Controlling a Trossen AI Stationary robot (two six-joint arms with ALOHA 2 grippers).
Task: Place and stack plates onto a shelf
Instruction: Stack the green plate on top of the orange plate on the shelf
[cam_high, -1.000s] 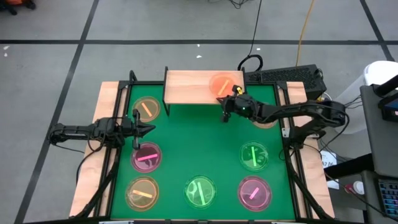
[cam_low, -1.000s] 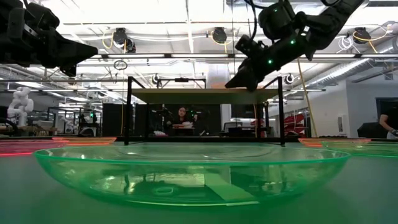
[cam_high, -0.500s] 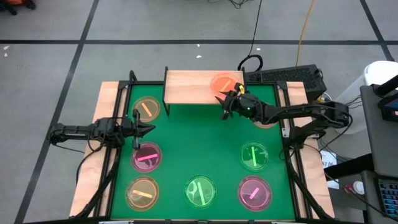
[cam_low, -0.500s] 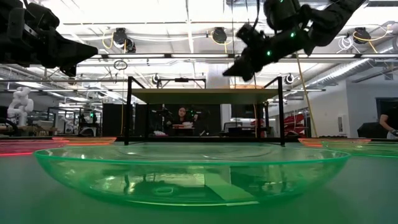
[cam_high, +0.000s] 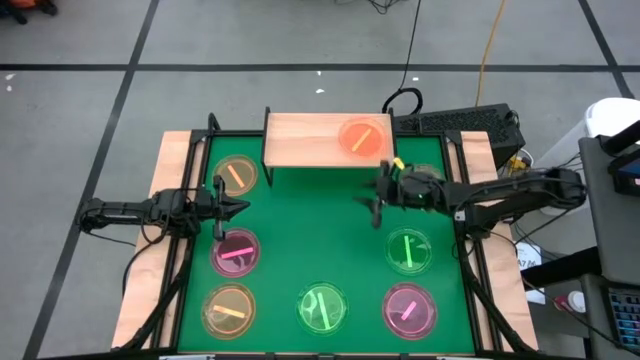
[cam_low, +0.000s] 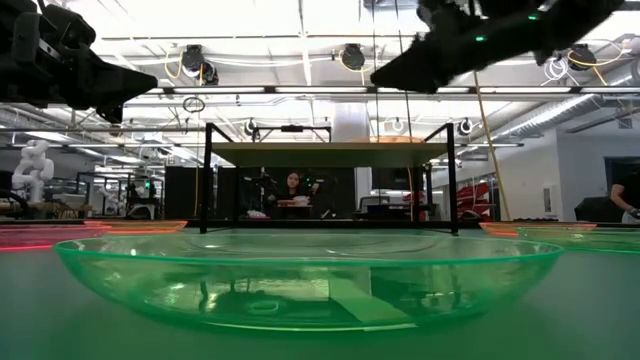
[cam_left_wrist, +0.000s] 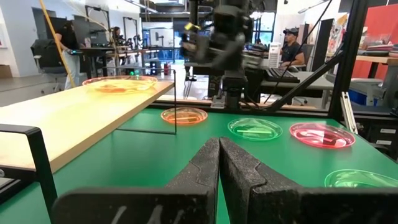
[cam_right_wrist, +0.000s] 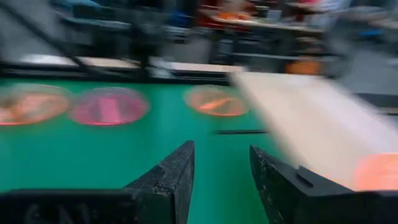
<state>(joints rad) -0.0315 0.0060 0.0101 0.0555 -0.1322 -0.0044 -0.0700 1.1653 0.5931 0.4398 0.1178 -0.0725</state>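
High view. One orange plate (cam_high: 362, 136) lies flat on the right end of the shelf (cam_high: 300, 142), a light-wood board on thin black legs at the far edge of the green surface (cam_high: 310, 230). Your right pincer (cam_high: 375, 199) hangs just near of the shelf's right end, empty, fingers spread, apart from that plate. The relation to work from: the green plate (cam_high: 409, 250) lies just near and right of this pincer. The pink plate (cam_high: 409, 309) is nearer still to you. The right arm is plainly the better placed for both. The left pincer (cam_high: 224, 208) waits at the left side, pressed together on nothing, between the amber plate (cam_high: 236, 175) and the pink plate at left (cam_high: 237, 251).

Low view. A green plate (cam_low: 310, 280) fills the foreground: thin, translucent, a shallow dish with a raised rim. The shelf board (cam_low: 330, 152) stands level on its legs behind it. The right arm shows dark, above the shelf.

Left wrist view. The fingers (cam_left_wrist: 202, 168) meet with no gap. Beyond them the shelf carries the orange plate at its far end. Plates lie flat on the felt-like green.

Right wrist view. The fingers (cam_right_wrist: 168, 174) stand apart with bare green between them. All plates look smooth and glossy. I judge the rims offer the only pinch point.
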